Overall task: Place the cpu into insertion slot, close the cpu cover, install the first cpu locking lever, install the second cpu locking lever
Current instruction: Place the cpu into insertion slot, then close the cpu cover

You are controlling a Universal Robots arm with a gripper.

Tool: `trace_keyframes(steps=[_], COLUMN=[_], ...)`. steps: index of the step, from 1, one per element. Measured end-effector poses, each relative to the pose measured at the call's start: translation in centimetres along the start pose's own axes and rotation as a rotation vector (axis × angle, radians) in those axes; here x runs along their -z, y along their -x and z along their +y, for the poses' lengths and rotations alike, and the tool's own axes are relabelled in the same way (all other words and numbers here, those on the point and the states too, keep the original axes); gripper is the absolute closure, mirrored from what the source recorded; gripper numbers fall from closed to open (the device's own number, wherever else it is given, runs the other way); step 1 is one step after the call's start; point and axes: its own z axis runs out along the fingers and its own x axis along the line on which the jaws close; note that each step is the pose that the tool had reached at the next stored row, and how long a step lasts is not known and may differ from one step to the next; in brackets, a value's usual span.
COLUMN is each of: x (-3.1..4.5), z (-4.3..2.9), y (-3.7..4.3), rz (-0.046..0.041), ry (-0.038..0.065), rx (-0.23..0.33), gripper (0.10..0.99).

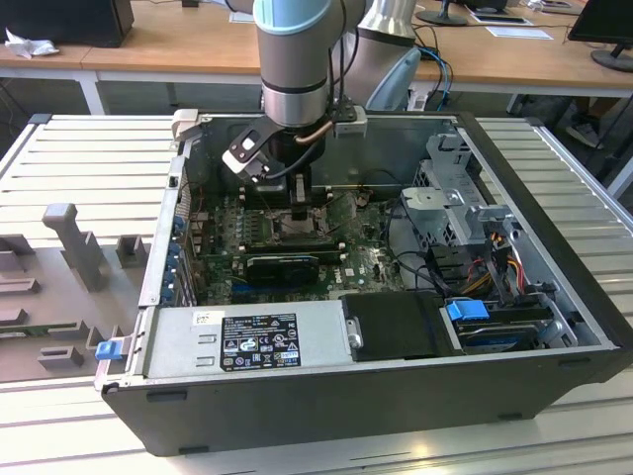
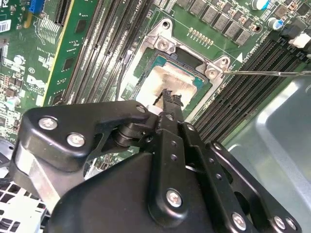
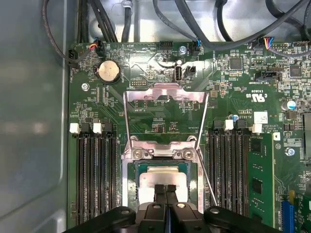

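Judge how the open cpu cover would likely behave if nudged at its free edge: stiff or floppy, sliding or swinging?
The cpu cover is a thin metal frame with an open centre, so probably light and slightly springy, not floppy. One edge meets the screwed bracket beside the cpu, so it would likely swing, not slide.

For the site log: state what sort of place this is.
Probably a robotics lab or workshop: an opened computer case sits on a slatted metal table, office desks with cables stand behind, and the gripper is over the cpu.
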Motion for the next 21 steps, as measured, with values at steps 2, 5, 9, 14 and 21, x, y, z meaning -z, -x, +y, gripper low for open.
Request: trace_keyframes(steps=[2,5,9,14,21], x=[0.15,0.41,0.73,0.79,1.03], z=[0.01,0.03,0.37,0.58,0.62], y=[-0.01,-0.01,0.05,0.08,0.08], rz=[0.0002,0.0001,0.0001,0.0010,0.0009], ry=[0.000,0.000,-0.001,-0.002,-0.002], rx=[0.000,0.000,0.000,0.000,0.000], gripper=[0.980,0.980,0.980,0.980,0.980])
